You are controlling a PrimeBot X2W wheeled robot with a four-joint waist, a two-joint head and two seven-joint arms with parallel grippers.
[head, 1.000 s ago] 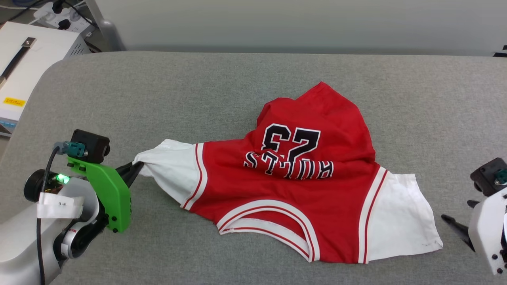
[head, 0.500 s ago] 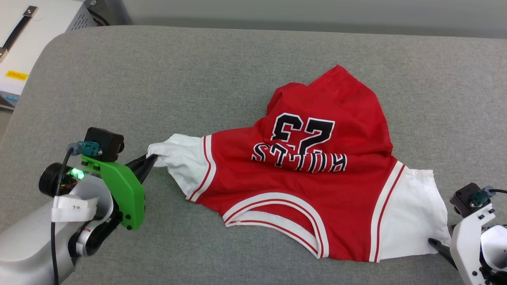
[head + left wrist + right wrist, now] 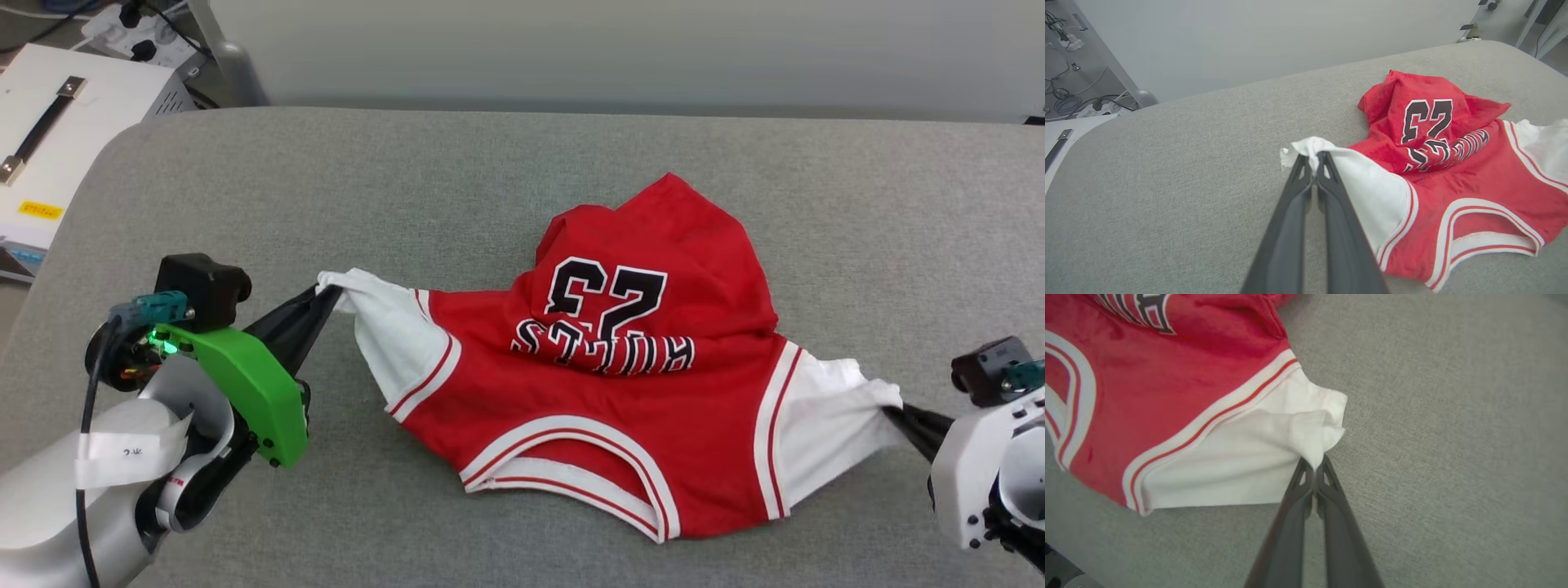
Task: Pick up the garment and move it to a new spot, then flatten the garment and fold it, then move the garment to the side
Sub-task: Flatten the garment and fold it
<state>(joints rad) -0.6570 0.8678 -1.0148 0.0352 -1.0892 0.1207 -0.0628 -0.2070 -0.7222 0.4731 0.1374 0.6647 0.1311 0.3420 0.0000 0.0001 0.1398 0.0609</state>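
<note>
The left gripper (image 3: 326, 292) is pinching its two long dark fingers together on the bunched cuff of one white sleeve (image 3: 392, 339). The thin cloth is puckering into a small knot at the tips and is being held a little above the surface (image 3: 408, 180). The right gripper (image 3: 894, 408) is doing the same on the opposite side. Its fingers are clamping a gathered fold of the other white sleeve (image 3: 824, 433), which is drawing up into a soft peak where it is caught (from that wrist's camera the two tips are meeting with only cloth between them).

Between the two grippers, the garment (image 3: 620, 408) is stretching across the grey, felt-like covering, around the middle of the surface and a little toward its right edge. It is lying nearer the near edge than the far one. It is lying printed side up, with a black, white-outlined 23 (image 3: 608, 296) and a row of block lettering reading upside down from the robot's side. The soft red body is humping into a crumpled, pointed fold toward the far edge. The neck opening (image 3: 563, 433), a curve banded in white and red trim, is facing the near edge. Each sleeve is joining the red cloth at a white band with thin red stripes.

Behind the left fingers, a bright green plastic bracket (image 3: 245, 384) is carrying a small black block. Past the surface's rounded far left corner, a white box (image 3: 49, 155) with a flat black handle is standing.
</note>
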